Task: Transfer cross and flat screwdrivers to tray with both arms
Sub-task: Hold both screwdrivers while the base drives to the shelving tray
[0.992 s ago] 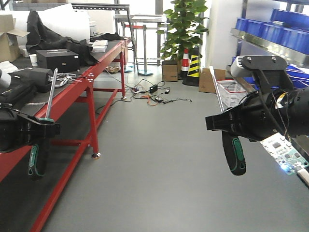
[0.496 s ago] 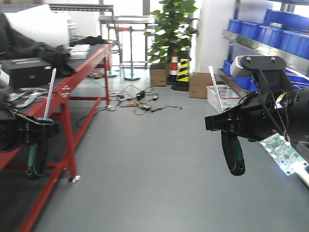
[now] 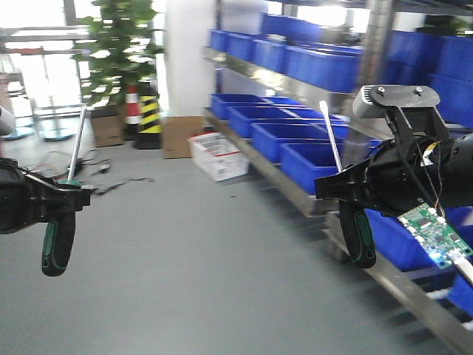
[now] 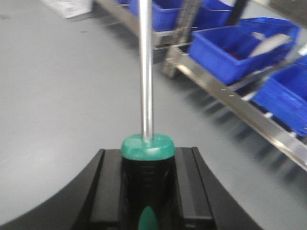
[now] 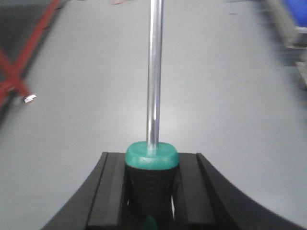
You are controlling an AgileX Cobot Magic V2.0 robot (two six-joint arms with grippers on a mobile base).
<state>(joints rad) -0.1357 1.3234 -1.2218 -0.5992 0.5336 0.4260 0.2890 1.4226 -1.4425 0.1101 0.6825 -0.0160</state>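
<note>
Pickup looks done: left gripper clamps the left screwdriver, right gripper the right screwdriver (tray unseen); delivery remains.

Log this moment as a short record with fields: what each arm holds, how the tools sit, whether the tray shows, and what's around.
left end effector: shut on left screwdriver, shaft pointing up, green-black handle hanging below
right end effector: shut on right screwdriver, shaft up, tilted slightly
tip types: too blurred to tell cross from flat
tray: not in view
surroundings: blue bins on metal shelving to the right; potted plant, striped cone; grey floor
</note>
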